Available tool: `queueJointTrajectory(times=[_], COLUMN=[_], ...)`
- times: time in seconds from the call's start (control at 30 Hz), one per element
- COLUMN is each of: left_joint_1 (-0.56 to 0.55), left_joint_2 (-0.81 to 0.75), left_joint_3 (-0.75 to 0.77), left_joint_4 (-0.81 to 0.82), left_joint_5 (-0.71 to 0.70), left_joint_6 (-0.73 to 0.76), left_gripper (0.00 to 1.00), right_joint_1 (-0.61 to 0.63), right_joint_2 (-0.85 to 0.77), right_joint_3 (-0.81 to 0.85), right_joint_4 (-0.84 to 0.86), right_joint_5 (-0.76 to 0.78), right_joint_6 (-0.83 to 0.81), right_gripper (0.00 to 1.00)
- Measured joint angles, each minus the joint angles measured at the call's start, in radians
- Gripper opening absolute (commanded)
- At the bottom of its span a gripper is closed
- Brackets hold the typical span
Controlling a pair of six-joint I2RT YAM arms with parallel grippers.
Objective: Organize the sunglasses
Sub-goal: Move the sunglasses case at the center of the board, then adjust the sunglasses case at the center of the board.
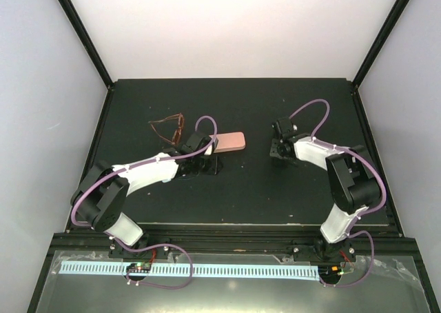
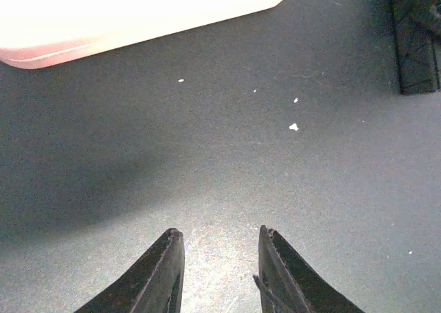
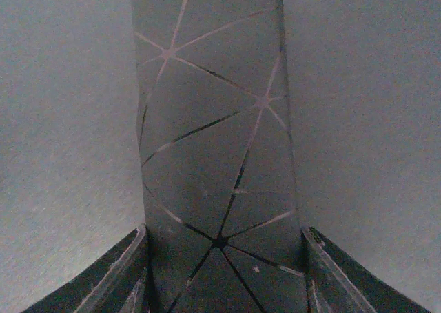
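- The brownish-amber sunglasses [image 1: 167, 128] lie on the black table [image 1: 241, 196], in its far left part, just beyond the left arm's wrist and free of both pincers.
- A pink case [image 1: 229, 142] lies flat to the right of the sunglasses, near them but not touching.
- The left pincer [image 2: 219, 231] hangs low over bare table in front of the pink case. It is released: its two fingers stand apart with nothing between them.
- In the left wrist view the pink case fills the upper left, washed out by glare, and a dark patterned piece shows at the upper right edge.
- The right pincer [image 3: 224, 231] is clenched on a black case [image 3: 213, 120] marked with thin crossing lines. One finger sits against each long side, and the case stretches away from the camera.
- The two pincers are well apart, the right one right of the pink case.
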Motion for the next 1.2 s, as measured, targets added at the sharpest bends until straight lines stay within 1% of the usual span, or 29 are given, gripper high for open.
queueJointTrajectory(times=[0.1, 0.17, 0.37, 0.53, 0.7, 0.83, 0.9, 1.0, 1.13, 1.2], left_joint_1=[0.007, 0.013, 0.034, 0.054, 0.074, 0.097, 0.113, 0.14, 0.176, 0.192], left_joint_2=[-0.006, -0.006, -0.007, -0.023, -0.045, -0.072, -0.092, -0.125, -0.189, -0.225], left_joint_3=[-0.004, -0.004, -0.005, -0.006, -0.007, -0.011, -0.016, -0.027, -0.068, -0.095], left_joint_4=[-0.001, -0.001, -0.002, -0.01, -0.021, -0.028, -0.031, -0.034, -0.034, -0.033], left_joint_5=[0.0, 0.001, 0.001, 0.001, -0.001, -0.011, -0.021, -0.034, -0.05, -0.056], left_joint_6=[0.003, 0.004, 0.01, 0.018, 0.027, 0.031, 0.031, 0.031, 0.029, 0.025], left_gripper=[0.32, 0.32, 0.33, 0.34, 0.35, 0.41, 0.44, 0.47, 0.5, 0.52], right_joint_1=[-0.04, -0.064, -0.089, -0.088, -0.087, -0.071, -0.043, 0.027, 0.125, 0.147], right_joint_2=[0.019, 0.036, 0.072, 0.037, -0.04, -0.086, -0.087, -0.06, 0.065, 0.13], right_joint_3=[0.027, 0.051, 0.112, 0.112, 0.114, 0.125, 0.14, 0.188, 0.317, 0.365], right_joint_4=[-0.014, -0.026, -0.046, -0.042, -0.041, -0.036, -0.034, -0.032, 0.007, 0.036], right_joint_5=[0.004, 0.01, 0.002, -0.03, -0.035, -0.044, -0.053, -0.066, -0.096, -0.135], right_joint_6=[-0.016, -0.029, -0.091, -0.134, -0.165, -0.177, -0.18, -0.181, -0.18, -0.179], right_gripper=[0.4, 0.43, 0.63, 0.73, 0.75, 0.75, 0.75, 0.75, 0.75, 0.75])
